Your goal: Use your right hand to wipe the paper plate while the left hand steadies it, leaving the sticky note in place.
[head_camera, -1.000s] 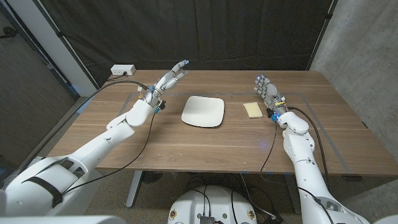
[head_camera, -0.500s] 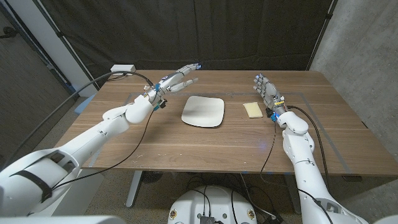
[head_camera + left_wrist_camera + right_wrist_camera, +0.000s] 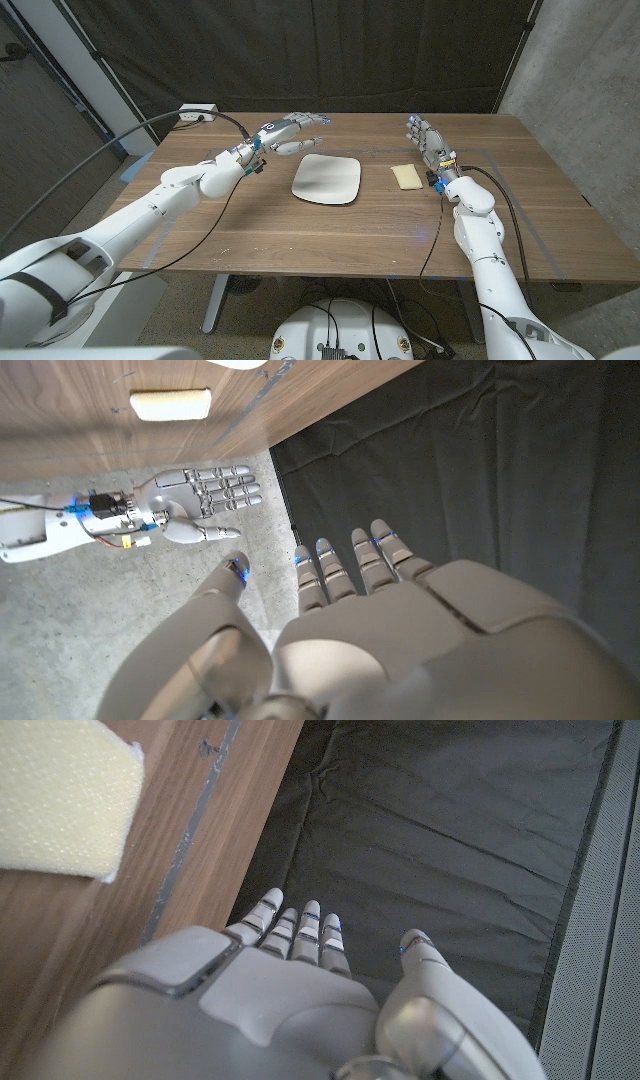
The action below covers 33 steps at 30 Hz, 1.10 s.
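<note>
White paper plate lies on the counter between both hands: left hand hovers just beyond, right hand beside the sponge, both empty, fingers apart.

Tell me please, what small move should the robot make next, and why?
Probably the right hand should reach down and take the yellow sponge. This hand is open and holds nothing to wipe with, and the sponge lies on the table just beside it, right of the paper plate. The left hand, also open, hovers beyond the plate's far left corner and touches nothing yet.
</note>
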{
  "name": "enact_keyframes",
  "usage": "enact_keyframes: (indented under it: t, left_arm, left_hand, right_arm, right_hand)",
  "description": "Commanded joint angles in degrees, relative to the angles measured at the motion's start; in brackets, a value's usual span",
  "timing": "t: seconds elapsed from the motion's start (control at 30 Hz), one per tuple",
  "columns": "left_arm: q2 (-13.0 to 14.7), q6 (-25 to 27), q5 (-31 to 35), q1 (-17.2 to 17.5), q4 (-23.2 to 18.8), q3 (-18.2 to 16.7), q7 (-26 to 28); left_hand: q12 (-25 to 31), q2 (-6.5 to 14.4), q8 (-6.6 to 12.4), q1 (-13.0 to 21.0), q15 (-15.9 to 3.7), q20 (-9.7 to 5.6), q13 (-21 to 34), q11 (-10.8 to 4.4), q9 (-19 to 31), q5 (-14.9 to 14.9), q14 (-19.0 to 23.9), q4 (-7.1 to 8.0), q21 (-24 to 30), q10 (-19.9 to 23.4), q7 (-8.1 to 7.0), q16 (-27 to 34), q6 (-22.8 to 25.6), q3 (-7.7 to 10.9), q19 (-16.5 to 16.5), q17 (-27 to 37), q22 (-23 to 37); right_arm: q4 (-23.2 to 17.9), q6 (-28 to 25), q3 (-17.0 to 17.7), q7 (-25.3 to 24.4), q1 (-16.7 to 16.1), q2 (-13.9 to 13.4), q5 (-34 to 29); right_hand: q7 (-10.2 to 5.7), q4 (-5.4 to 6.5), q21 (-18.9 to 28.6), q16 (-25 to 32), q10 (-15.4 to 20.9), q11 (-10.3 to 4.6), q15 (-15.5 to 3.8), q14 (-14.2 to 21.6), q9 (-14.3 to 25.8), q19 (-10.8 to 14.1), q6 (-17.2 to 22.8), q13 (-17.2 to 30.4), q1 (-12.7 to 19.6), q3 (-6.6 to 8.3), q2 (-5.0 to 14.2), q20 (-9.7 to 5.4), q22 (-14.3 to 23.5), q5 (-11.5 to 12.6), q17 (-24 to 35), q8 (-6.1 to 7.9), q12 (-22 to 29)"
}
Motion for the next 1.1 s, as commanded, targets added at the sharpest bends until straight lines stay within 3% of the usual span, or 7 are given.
enact_keyframes:
  t: [0.03,0.17,0.23,0.27,0.57,0.9,1.1]
  left_arm:
    - [1.83,5.7,9.32,1.5,-4.44,-0.21,4.04]
    - [2.15,6.05,8.84,1.56,-4.86,-0.23,2.18]
    - [2.45,6.54,8.25,1.61,-5.41,-0.26,-0.02]
    - [2.56,6.57,8.29,1.52,-5.44,-0.16,-0.56]
    - [3.42,6.04,7.41,1.11,-5.34,0.17,-4.13]
    - [4.24,5.91,5.67,0.87,-4.83,0.49,-8.77]
    - [4.47,6.82,6.88,0.85,-4.91,0.74,-9.41]
  left_hand:
    - [0.62,-1.08,1.25,0.33,-5.2,-3.3,0.23,0.4,0.18,0.16,4.75,-0.41,-0.11,4.96,1.06,0.59,5.2,-0.49,2.5,0.26,0.02]
    - [0.98,-1.76,1.58,1.04,-5.37,-2.35,0.31,0.27,0.19,0.39,6.56,-1.1,-0.26,8.06,2.02,0.49,7.44,-0.49,3.45,0.23,0.0]
    - [-0.47,0.45,2.34,7.09,-5.42,-2.25,0.36,0.16,0.29,0.65,7.34,-5.12,-1.24,8.78,3.86,-0.84,11.5,3.34,3.83,0.1,-0.04]
    - [-0.59,0.47,2.46,7.46,-5.47,-2.27,0.37,-0.04,0.29,0.57,7.4,-5.43,-1.33,8.89,4.11,-0.94,12.04,3.58,3.85,0.11,-0.03]
    - [-1.17,0.51,2.42,10.88,-5.96,-2.34,0.39,-0.42,0.25,0.23,7.32,-8.3,-2.02,9.72,3.79,-1.59,13.28,5.7,3.85,0.11,-0.06]
    - [-1.41,-0.38,2.73,9.74,-6.15,0.09,0.45,-0.21,0.21,-0.44,7.5,-7.83,-2.25,10.95,4.29,-1.63,15.78,5.24,4.25,0.48,0.14]
    - [-1.4,-0.26,2.91,9.54,-6.28,0.07,0.47,-0.34,0.2,-0.53,8.05,-7.64,-2.2,11.58,4.46,-1.45,16.84,5.32,4.69,0.56,0.2]
  right_arm:
    - [-0.77,0.04,-0.56,-0.43,-0.16,-0.43,-0.28]
    - [-0.83,0.03,-0.67,-0.42,-0.21,-0.55,-0.3]
    - [-0.97,-0.2,-0.63,-0.69,-0.25,-0.33,-0.2]
    - [-0.84,0.02,-0.75,-0.56,-0.21,-0.54,-0.37]
    - [-0.45,-0.42,-0.98,-0.59,0.24,-0.5,-0.35]
    - [0.96,-0.01,-1.25,-0.56,1.32,-0.57,-0.65]
    - [2.44,0.28,-1.34,-0.38,2.32,-0.43,-0.49]
  right_hand:
    - [-0.02,-0.27,-0.16,0.2,0.58,0.04,0.04,0.42,0.09,0.21,0.47,0.28,0.72,0.03,-0.14,-2.12,0.32,-0.07,0.09,0.09,0.33]
    - [-0.03,-0.36,-0.25,0.16,0.52,0.07,0.1,0.43,0.09,0.23,0.47,0.28,0.78,0.0,-0.2,-2.1,0.33,-0.1,0.1,0.04,0.26]
    - [0.02,-0.39,-0.28,0.15,0.51,0.1,0.11,0.42,0.1,0.25,0.49,0.28,0.8,-0.01,-0.22,-2.07,0.33,-0.11,0.11,0.02,0.24]
    - [0.05,-0.4,-0.31,0.14,0.51,0.13,0.11,0.42,0.1,0.24,0.5,0.28,0.81,-0.02,-0.23,-2.1,0.33,-0.12,0.11,0.01,0.23]
    - [0.11,-0.54,-0.53,0.04,0.19,0.2,0.15,0.29,0.1,0.23,0.5,0.29,0.9,-0.08,-0.25,-2.01,0.35,-0.15,0.14,-0.1,0.01]
    - [0.08,-0.64,-0.72,0.01,0.16,0.3,0.16,0.28,0.11,0.25,0.53,0.29,0.99,-0.11,-0.21,-2.03,0.37,-0.16,0.16,-0.18,-0.08]
    - [0.04,-0.7,-0.84,-0.01,0.06,0.24,0.22,0.25,0.11,0.28,0.45,0.3,1.04,-0.12,-0.17,-2.02,0.38,-0.16,0.17,-0.26,-0.17]
